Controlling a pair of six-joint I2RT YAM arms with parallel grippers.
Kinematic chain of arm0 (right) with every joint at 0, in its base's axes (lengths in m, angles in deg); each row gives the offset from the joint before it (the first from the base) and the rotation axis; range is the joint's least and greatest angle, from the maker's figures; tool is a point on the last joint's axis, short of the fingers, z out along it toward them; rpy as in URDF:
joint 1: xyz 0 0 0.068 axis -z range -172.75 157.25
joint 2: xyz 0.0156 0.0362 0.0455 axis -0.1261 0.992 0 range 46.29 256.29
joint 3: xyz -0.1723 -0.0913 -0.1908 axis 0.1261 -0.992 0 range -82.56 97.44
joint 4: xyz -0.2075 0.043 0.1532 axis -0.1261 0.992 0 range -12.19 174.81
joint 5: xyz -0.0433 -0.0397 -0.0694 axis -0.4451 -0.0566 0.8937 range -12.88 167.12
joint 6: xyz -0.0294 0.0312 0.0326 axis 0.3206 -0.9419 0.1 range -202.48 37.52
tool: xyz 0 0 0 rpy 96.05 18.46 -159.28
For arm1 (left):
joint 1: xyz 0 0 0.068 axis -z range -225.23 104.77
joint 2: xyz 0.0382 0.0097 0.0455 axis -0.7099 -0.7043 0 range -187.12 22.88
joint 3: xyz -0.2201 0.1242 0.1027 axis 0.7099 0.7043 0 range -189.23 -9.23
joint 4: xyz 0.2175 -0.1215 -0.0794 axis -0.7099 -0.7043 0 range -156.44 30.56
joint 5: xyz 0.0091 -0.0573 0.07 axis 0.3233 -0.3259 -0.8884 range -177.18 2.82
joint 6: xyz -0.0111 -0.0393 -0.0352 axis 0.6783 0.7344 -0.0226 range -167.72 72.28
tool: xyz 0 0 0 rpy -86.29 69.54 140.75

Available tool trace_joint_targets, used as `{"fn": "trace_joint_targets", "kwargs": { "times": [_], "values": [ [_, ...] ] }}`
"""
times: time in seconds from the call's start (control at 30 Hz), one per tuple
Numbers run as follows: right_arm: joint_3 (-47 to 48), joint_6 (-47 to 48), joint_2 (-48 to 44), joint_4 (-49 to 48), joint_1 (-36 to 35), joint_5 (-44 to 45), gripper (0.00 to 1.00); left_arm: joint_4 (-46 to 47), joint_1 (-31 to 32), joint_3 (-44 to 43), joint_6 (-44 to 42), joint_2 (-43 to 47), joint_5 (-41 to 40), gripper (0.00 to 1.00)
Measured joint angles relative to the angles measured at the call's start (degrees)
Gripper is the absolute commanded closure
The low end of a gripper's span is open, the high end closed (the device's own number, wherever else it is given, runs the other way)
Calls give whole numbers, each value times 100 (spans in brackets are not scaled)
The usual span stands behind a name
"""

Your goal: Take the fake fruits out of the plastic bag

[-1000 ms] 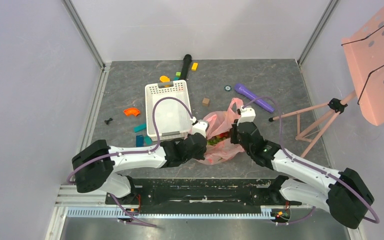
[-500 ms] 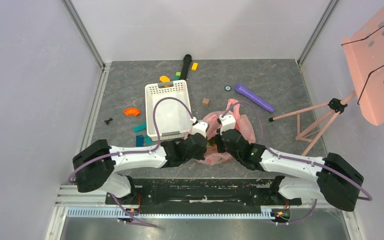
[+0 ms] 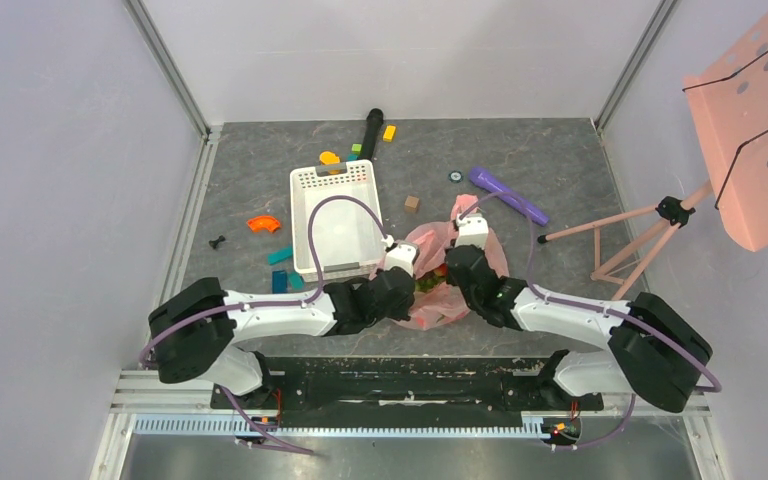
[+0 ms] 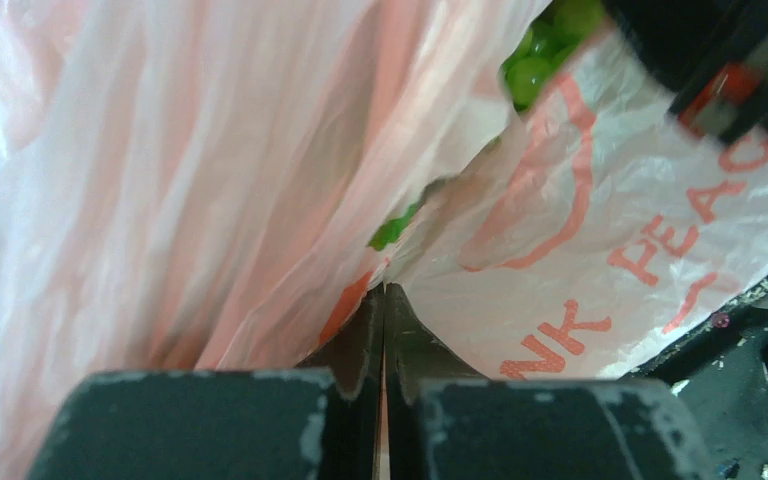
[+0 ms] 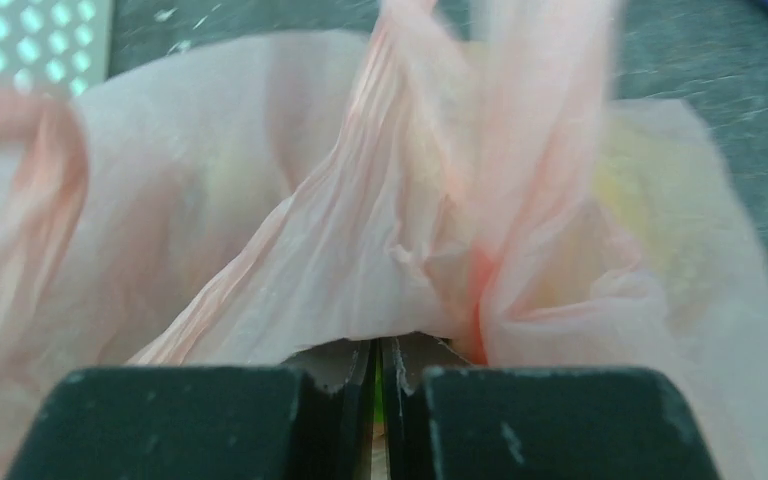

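Most of the fake fruits (image 4: 538, 68) lie hidden inside the plastic bag (image 3: 430, 310), and only a few red and green ones show at its mouth. From above, both arms cover much of the bag. The left gripper (image 4: 382, 305) is clenched on a fold of bag film. The right gripper (image 5: 375, 352) is just starting to open and holds no film. A white basket (image 3: 332, 180) sits just beside the bag on the bench (image 3: 580, 170), with a purple cylinder (image 3: 508, 196) farther back.
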Motion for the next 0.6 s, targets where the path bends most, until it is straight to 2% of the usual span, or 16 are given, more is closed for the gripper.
{"fn": "trace_joint_targets", "kwargs": {
  "times": [0.17, 0.47, 0.6],
  "values": [
    [-2, 13, 20, -140, 584, -42, 95, 105, 0, 85, 0, -116, -9, 98],
    [-9, 197, 13, -197, 1003, -48, 89, 195, 0, 195, 0, -122, -46, 98],
    [-7, 356, -42, -168, 1158, -175, 77, 208, 0, 214, 0, -127, -46, 98]
  ]
}}
